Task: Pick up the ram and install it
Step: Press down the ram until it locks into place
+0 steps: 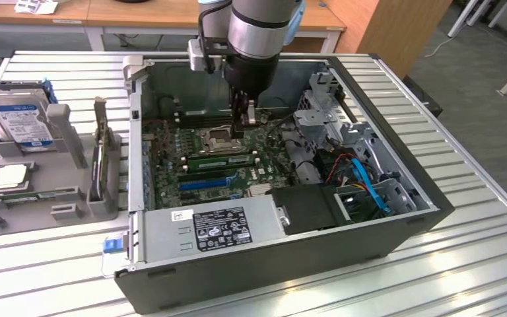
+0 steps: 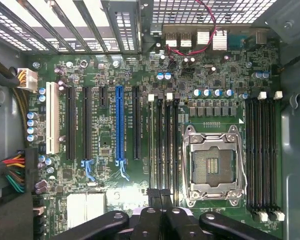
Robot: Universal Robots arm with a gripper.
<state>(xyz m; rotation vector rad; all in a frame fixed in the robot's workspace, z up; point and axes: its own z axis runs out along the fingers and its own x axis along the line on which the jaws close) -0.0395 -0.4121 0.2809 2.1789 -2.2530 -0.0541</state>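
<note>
The ram (image 1: 222, 160) is a long green stick that stands in a memory slot on the motherboard, between the CPU socket (image 1: 217, 138) and the blue expansion slot (image 1: 206, 181). My gripper (image 1: 245, 129) hangs inside the open computer case, above the board near the socket and apart from the ram. In the wrist view its black fingertips (image 2: 155, 193) are pressed together with nothing between them. My gripper (image 2: 160, 194) is over the end of the black memory slots (image 2: 163, 145), beside the CPU socket (image 2: 213, 165).
The case walls (image 1: 395, 165) and the drive cage (image 1: 324, 105) hem the board in. A grey power supply (image 1: 214, 228) fills the near side. On the exterior view's left, a grey fixture (image 1: 68, 132) holds a hard drive (image 1: 20, 119) and a CPU chip (image 1: 11, 175).
</note>
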